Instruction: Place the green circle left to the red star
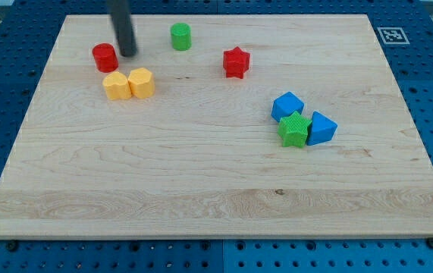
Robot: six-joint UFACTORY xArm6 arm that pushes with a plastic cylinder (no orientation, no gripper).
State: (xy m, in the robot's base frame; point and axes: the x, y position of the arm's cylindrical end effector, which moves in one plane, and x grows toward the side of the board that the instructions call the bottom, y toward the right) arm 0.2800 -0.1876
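The green circle (180, 36) stands near the view's top, left of centre. The red star (236, 62) lies to its right and a little lower, with a gap between them. My tip (128, 54) is down on the board to the left of the green circle, just right of a red circle (105, 58) and above two yellow blocks. It touches no block that I can see.
Two yellow blocks (114, 86) (142, 82) sit side by side below the tip. At the view's right a green star (294, 130) is wedged between two blue blocks (287, 105) (321, 129). A marker tag (392, 35) sits at the board's top right corner.
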